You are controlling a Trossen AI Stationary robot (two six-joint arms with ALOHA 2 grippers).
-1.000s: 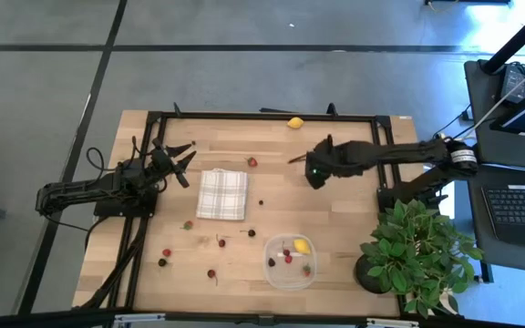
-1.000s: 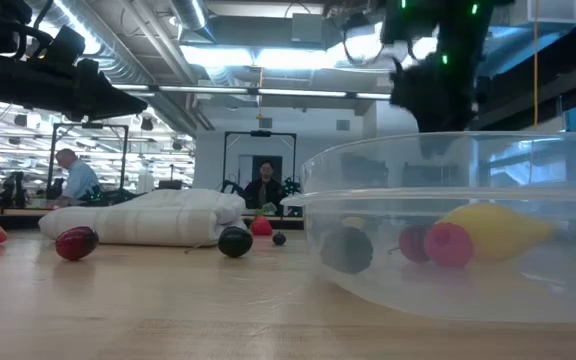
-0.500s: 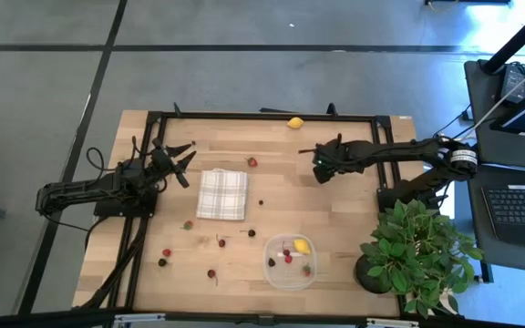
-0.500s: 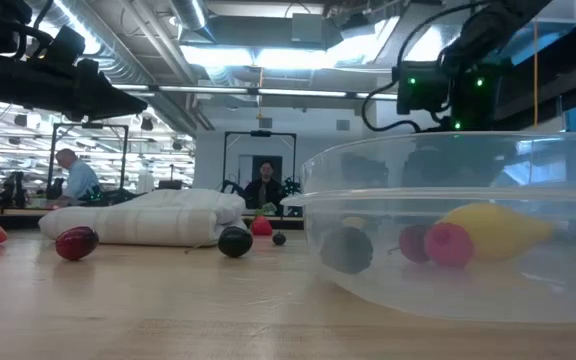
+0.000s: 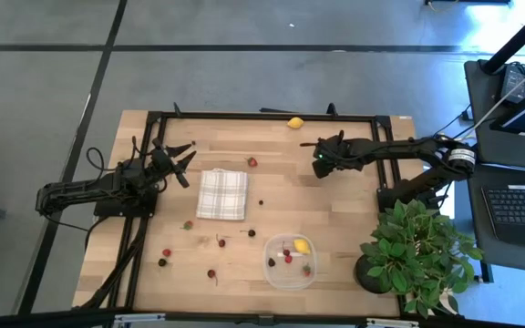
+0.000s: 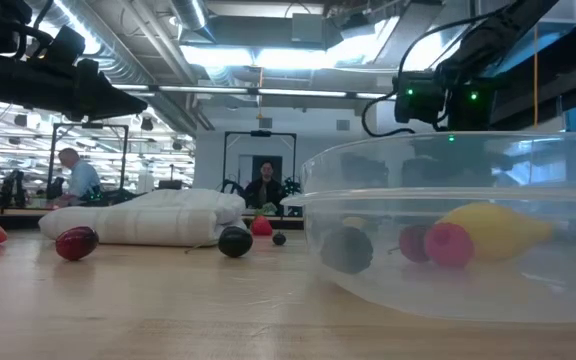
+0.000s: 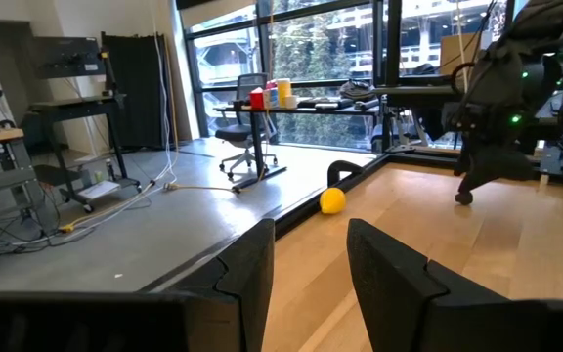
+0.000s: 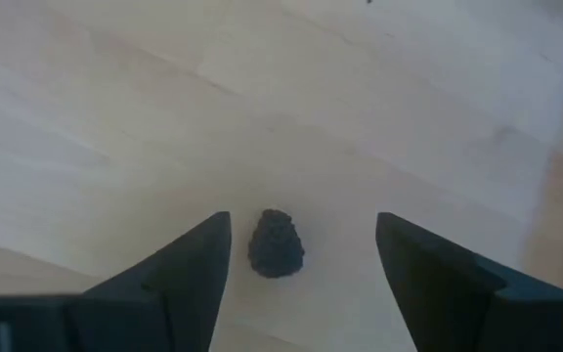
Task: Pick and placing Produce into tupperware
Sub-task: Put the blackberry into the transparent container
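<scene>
The clear tupperware (image 5: pixel 290 262) stands near the table's near edge and holds a yellow lemon (image 5: pixel 302 246) and a few red and dark berries; in the low view the tupperware (image 6: pixel 458 225) fills the right side. A second lemon (image 5: pixel 295 123) lies at the far edge. Several berries lie scattered on the wood. My right gripper (image 5: pixel 310 153) is open over the far right part of the table. In its wrist view my right gripper (image 8: pixel 303 225) has a finger on either side of a dark bumpy berry (image 8: pixel 276 244) that lies on the table, touching neither. My left gripper (image 5: pixel 188 162) waits open at the left.
A white-and-grey checked folded cloth (image 5: pixel 221 193) lies left of the table's middle. A leafy potted plant (image 5: pixel 417 246) stands at the near right corner. Loose berries (image 5: pixel 252 162) lie near the cloth and by the near left (image 5: pixel 166 252). People sit in the room behind.
My right gripper has moved down toward the table, opening wider. The left arm, the tupperware and the loose fruit have kept still.
</scene>
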